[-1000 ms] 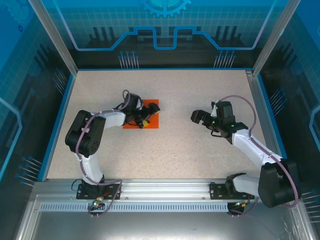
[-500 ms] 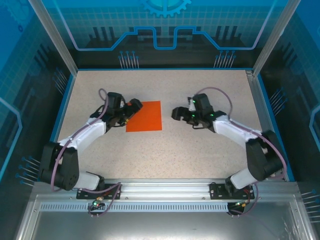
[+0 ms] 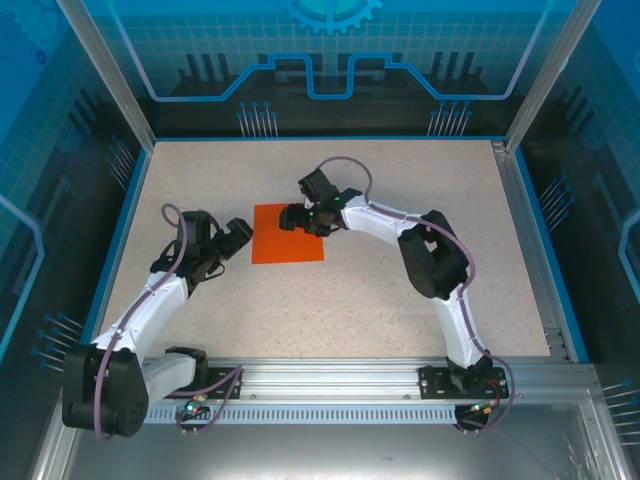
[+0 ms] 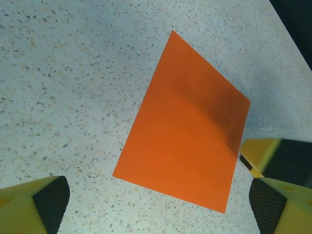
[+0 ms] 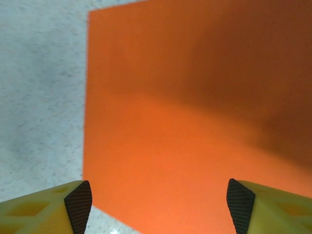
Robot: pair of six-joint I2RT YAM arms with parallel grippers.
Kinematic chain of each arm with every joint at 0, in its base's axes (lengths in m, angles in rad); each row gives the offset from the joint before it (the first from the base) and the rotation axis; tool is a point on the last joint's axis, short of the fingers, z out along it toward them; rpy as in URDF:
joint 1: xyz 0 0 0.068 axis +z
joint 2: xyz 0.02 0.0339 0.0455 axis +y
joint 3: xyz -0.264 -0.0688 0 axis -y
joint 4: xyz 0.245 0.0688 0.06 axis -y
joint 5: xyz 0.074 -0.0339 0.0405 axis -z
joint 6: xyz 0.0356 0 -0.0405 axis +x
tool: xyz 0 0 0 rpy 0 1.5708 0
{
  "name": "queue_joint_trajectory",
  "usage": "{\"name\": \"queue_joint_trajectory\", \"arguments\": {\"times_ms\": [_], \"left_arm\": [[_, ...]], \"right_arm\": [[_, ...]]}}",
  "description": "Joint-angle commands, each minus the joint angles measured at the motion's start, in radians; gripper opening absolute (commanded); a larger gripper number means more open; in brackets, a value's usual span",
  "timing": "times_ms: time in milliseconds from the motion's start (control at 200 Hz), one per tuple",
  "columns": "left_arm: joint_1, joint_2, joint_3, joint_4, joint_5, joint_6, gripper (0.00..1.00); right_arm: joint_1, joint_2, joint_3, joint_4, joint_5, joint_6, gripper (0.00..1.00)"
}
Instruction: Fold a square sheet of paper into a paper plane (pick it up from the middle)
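Note:
The square sheet of paper (image 3: 286, 240) lies flat on the speckled table, bright orange and uncreased. In the left wrist view the square sheet of paper (image 4: 187, 122) sits ahead of the left gripper (image 4: 157, 197), whose yellow fingers (image 4: 34, 207) stand wide apart with its near corner between them. My left gripper (image 3: 236, 240) is open, just left of the sheet and off it. My right gripper (image 3: 296, 217) reaches over the sheet's far right part. Its open fingertips (image 5: 78, 202) straddle the orange sheet (image 5: 185, 122) close above it, holding nothing.
The speckled table (image 3: 400, 300) is bordered by blue walls on the left, right and back. A metal rail (image 3: 330, 385) with the arm bases runs along the near edge. The right arm stretches from its base across the table's middle to the sheet.
The left gripper has pulled back leftward off the sheet. The right arm has swung left from the table's right side, and its gripper now hovers over the sheet.

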Motion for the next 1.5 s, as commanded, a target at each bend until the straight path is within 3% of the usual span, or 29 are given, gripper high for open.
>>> {"name": "queue_joint_trajectory", "arguments": {"times_ms": [0,245,435,640,805,900,1200,1495], "left_arm": [[0.007,-0.012,-0.023,0.074,0.042,0.063,0.99],[0.008,-0.003,-0.04,0.176,0.111,0.116,0.99],[0.008,0.02,-0.002,0.111,0.132,0.1,0.99],[0.008,0.098,-0.004,0.198,0.276,0.053,0.99],[0.004,0.166,-0.012,0.296,0.369,0.009,0.99],[-0.011,0.176,-0.002,0.282,0.362,0.011,0.99],[-0.022,0.168,0.02,0.206,0.362,0.06,0.99],[-0.032,0.149,0.011,0.187,0.369,0.1,0.99]], "right_arm": [[0.01,0.072,0.076,-0.146,-0.01,0.022,0.77],[-0.015,0.023,-0.066,-0.224,0.062,-0.01,0.76],[-0.075,-0.198,-0.43,-0.121,0.054,-0.094,0.76],[-0.114,-0.356,-0.611,-0.183,0.163,-0.255,0.77],[-0.142,-0.444,-0.615,-0.158,0.125,-0.279,0.78],[-0.11,-0.452,-0.557,-0.138,0.107,-0.253,0.79],[-0.024,-0.271,-0.393,-0.16,0.192,-0.164,0.79],[-0.002,-0.258,-0.542,-0.101,0.101,-0.248,0.79]]}}
